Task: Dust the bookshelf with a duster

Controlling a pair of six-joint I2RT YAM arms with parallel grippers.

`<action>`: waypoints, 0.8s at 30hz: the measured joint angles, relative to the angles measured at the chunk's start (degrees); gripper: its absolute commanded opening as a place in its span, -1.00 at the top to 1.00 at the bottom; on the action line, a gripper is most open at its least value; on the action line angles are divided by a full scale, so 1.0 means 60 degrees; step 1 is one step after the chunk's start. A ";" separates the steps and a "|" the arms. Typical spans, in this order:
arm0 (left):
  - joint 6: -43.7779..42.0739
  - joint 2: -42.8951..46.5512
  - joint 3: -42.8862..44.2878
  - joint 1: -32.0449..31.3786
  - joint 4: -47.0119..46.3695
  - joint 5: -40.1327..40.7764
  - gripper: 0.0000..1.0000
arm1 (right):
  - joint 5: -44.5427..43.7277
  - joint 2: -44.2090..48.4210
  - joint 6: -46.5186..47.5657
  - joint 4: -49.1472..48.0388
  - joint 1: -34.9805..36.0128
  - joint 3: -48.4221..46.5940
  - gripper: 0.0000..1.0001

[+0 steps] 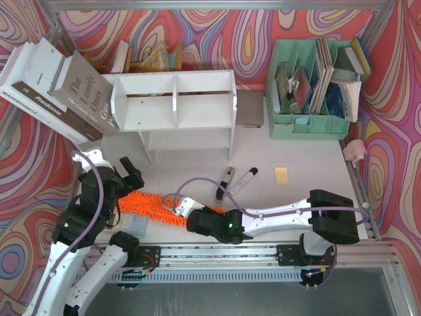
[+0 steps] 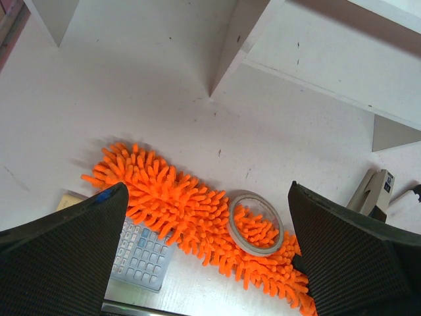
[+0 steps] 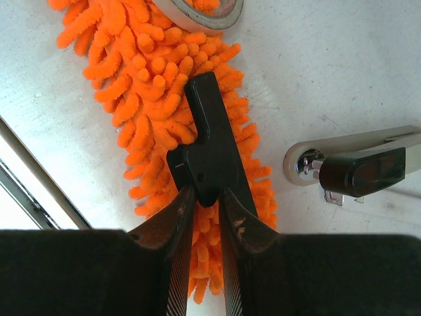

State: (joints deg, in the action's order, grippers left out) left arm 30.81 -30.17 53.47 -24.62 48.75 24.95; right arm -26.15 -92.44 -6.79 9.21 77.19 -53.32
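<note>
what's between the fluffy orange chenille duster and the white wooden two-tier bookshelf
Nothing: only bare white tabletop separates the fluffy orange chenille duster from the white wooden two-tier bookshelf, clearest in the left wrist view.

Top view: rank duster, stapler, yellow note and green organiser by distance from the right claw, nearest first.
1. duster: under the right claw, near edge.
2. stapler: just right, mid-table.
3. yellow note: farther right.
4. green organiser: far right corner.
</note>
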 measured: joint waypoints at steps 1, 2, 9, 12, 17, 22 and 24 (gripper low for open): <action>0.0000 0.0000 0.0000 0.0004 0.0000 0.0000 -0.96 | -0.0004 0.0000 0.0004 -0.0011 0.0000 0.0000 0.40; 0.0000 0.0000 0.0000 0.0004 0.0000 0.0000 -0.96 | -0.0011 -0.0004 0.0011 -0.0033 0.0000 0.0000 0.35; 0.0000 0.0007 0.0000 0.0004 0.0000 -0.0004 -0.97 | -0.0033 -0.0109 0.0062 -0.0142 0.0000 -0.0069 0.17; 0.0000 0.0011 0.0000 0.0004 0.0000 -0.0004 -0.97 | -0.0044 -0.0215 0.0084 -0.0215 0.0000 -0.0091 0.26; 0.0000 0.0011 0.0000 0.0004 0.0000 -0.0007 -0.96 | -0.0211 -0.0372 0.0226 -0.0273 0.0000 -0.0091 0.41; 0.0000 0.0011 0.0000 0.0004 0.0000 -0.0004 -0.97 | -0.0357 -0.0368 0.0310 -0.0277 -0.0011 -0.0131 0.51; 0.0000 0.0011 0.0000 0.0000 0.0004 -0.0004 -0.97 | -0.0397 -0.0368 0.0335 -0.0270 -0.0022 -0.0186 0.55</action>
State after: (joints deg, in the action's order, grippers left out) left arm 30.81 -30.11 53.47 -24.62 48.77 24.93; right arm -28.53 -94.65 -4.78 7.60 77.06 -54.43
